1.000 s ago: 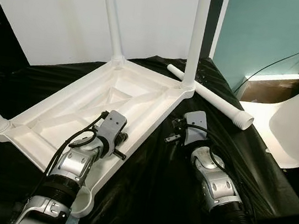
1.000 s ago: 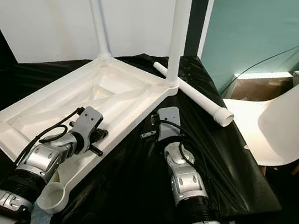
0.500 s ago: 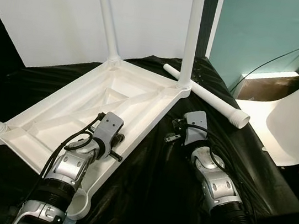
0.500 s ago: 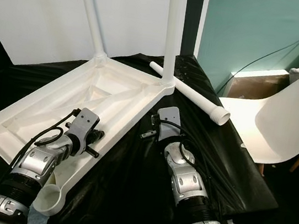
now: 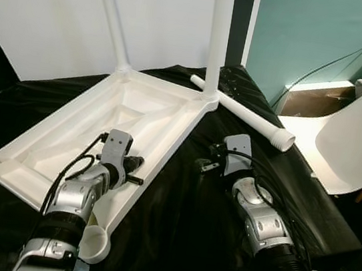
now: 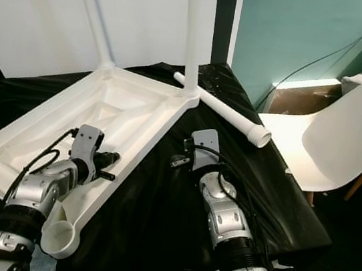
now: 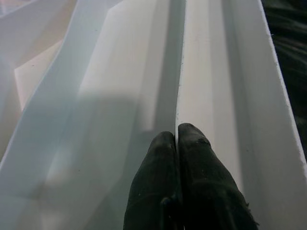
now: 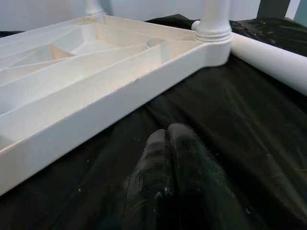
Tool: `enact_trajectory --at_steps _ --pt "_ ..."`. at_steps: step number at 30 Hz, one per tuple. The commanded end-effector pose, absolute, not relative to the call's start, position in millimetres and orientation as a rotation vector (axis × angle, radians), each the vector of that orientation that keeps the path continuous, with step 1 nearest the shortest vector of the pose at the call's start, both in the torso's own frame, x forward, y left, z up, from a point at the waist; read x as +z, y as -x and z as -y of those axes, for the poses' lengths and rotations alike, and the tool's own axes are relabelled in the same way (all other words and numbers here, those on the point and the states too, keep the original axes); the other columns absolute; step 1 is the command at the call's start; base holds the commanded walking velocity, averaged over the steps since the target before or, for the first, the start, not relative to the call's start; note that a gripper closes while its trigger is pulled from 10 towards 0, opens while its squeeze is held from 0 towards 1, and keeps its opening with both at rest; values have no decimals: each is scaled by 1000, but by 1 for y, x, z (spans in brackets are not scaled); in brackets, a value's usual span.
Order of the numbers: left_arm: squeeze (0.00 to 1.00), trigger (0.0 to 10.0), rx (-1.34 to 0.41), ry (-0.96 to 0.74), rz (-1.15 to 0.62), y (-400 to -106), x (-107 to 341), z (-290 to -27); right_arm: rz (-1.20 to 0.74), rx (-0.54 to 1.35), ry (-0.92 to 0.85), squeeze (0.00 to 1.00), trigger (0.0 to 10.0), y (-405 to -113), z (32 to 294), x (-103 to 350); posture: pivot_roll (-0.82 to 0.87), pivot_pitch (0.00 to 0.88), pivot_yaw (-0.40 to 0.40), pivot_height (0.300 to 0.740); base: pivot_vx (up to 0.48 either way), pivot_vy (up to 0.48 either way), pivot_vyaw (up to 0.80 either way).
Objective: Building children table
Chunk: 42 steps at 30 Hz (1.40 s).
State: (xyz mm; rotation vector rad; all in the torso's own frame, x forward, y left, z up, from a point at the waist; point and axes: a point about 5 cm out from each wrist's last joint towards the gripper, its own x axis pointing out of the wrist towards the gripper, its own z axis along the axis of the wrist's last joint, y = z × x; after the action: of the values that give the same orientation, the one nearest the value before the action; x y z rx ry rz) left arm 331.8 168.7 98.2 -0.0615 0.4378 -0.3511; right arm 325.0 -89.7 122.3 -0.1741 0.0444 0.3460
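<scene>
We judge three legs fitted to the upturned table top; the left gripper is closed on a thin rib of it and the right gripper is closed, empty — next we need the loose leg for the empty socket.

Teal wall, white chair at right, white board behind.

Worktop, draped in black sheeting. On it: upturned white table top with legs fitted upright; one loose white leg beside its far corner, apparently touching it.
</scene>
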Motion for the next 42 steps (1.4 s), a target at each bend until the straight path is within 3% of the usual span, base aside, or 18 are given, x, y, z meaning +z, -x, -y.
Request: enact_trajectory --at_steps 1,20,29,40,42 --pt "0 0 -38 94 -560 -322 67 -202 -50 345 163 0 10000 -325 88 121 -19 0 60 740 0 0 0" --pt "0 0 274 96 -524 -319 65 -237 -52 350 162 0 10000 -322 87 120 -9 0 54 740 0 0 0" --pt "0 0 550 161 -439 -309 65 -250 -55 352 162 0 10000 -321 87 120 -9 0 56 740 0 0 0" --pt "0 0 594 197 -402 -300 63 -240 -54 350 160 0 10000 -321 86 121 -8 0 56 740 0 0 0" --pt "0 0 464 237 -415 -307 62 -225 -55 351 160 0 10000 -321 86 121 -7 0 56 740 0 0 0"
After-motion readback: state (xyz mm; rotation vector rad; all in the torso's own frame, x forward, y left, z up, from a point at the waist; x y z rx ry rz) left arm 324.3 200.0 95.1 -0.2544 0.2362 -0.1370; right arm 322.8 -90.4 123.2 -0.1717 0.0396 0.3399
